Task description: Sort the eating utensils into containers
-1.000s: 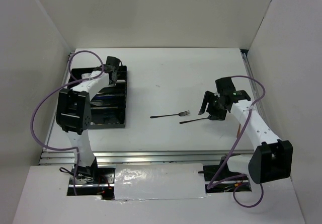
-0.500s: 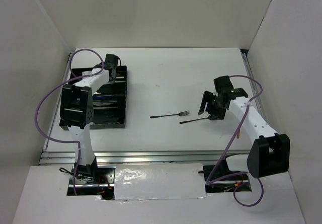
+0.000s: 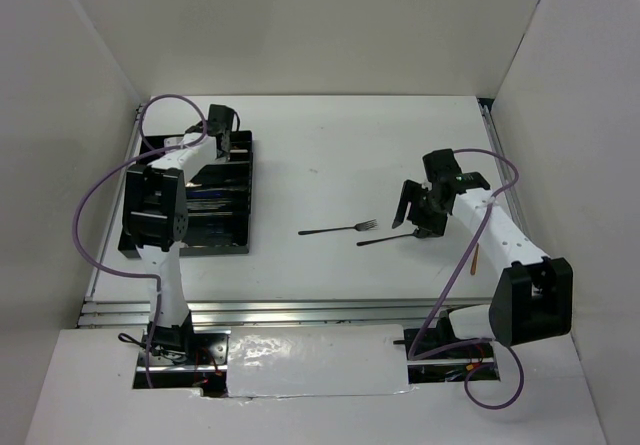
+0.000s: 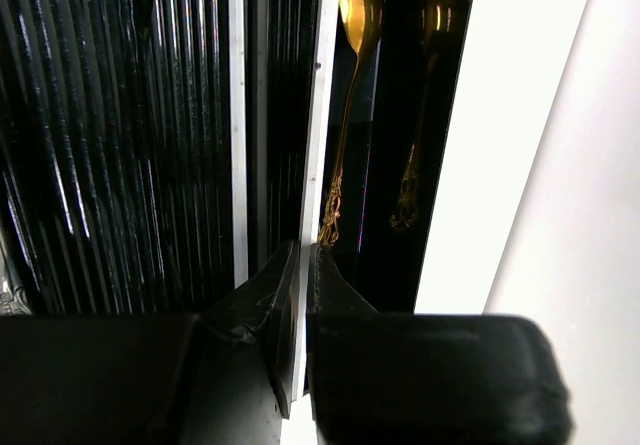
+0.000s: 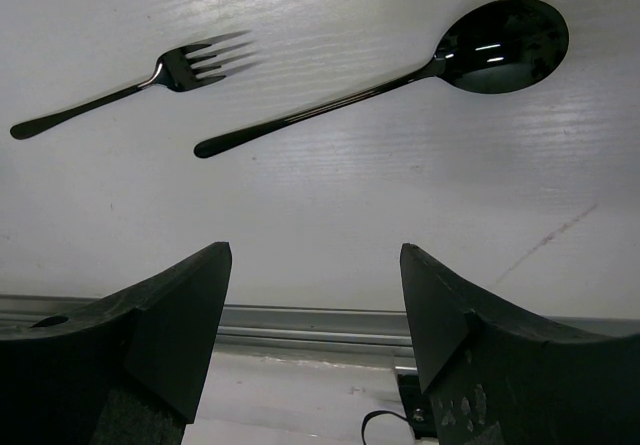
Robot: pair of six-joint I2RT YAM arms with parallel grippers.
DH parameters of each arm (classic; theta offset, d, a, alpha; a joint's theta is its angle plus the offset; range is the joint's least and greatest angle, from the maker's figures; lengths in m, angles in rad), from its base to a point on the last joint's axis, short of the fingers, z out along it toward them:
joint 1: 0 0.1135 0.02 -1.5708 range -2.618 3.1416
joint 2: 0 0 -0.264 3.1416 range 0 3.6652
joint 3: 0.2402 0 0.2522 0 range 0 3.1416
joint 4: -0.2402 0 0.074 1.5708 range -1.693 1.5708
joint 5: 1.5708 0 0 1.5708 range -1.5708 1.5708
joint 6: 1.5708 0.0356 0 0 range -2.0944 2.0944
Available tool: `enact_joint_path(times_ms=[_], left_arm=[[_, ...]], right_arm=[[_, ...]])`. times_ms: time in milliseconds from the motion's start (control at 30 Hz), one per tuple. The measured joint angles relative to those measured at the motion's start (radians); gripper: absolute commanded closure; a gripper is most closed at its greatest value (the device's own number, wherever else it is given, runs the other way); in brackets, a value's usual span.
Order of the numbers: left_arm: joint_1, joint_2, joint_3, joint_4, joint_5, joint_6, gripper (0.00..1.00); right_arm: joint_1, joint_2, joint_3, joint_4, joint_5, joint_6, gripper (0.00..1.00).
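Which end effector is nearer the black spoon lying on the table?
Right. The right end effector hangs open close above the black spoon; the left end effector is across the table, over the black tray.

Top cam high at near edge, covers worktop (image 3: 330, 145). Wrist cams close, downward: left on tray (image 4: 120, 115), right on fork (image 5: 130, 80); top shares both.

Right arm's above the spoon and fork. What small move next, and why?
Probably turn the right gripper until its open jaws straddle the handle of the black spoon before lowering. In the wrist view the handle runs nearly finger to finger, so closing now would likely not pinch it.
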Motion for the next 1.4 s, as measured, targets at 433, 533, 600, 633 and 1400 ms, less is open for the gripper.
enact_joint_path(times_ms=[433, 533, 600, 633, 1400], left_arm=[[0.002, -0.027, -0.056, 0.036, 0.009, 0.000, 1.00], [-0.001, -0.032, -0.082, 0.012, 0.006, 0.006, 1.00], [-0.003, -0.032, -0.086, -0.006, 0.000, 0.008, 1.00], [-0.004, -0.034, -0.086, -0.010, -0.003, 0.008, 1.00], [-0.006, -0.045, -0.087, -0.017, 0.035, 0.104, 0.48]], right_arm=[[0.000, 0.003, 0.002, 0.002, -0.004, 0.000, 0.24], [0.000, 0.003, 0.002, 0.002, -0.008, 0.000, 0.24], [0.000, 0.003, 0.002, 0.002, -0.011, 0.000, 0.24], [0.000, 0.003, 0.002, 0.002, -0.012, 0.000, 0.24], [0.000, 0.002, 0.002, 0.002, -0.018, 0.000, 0.24]])
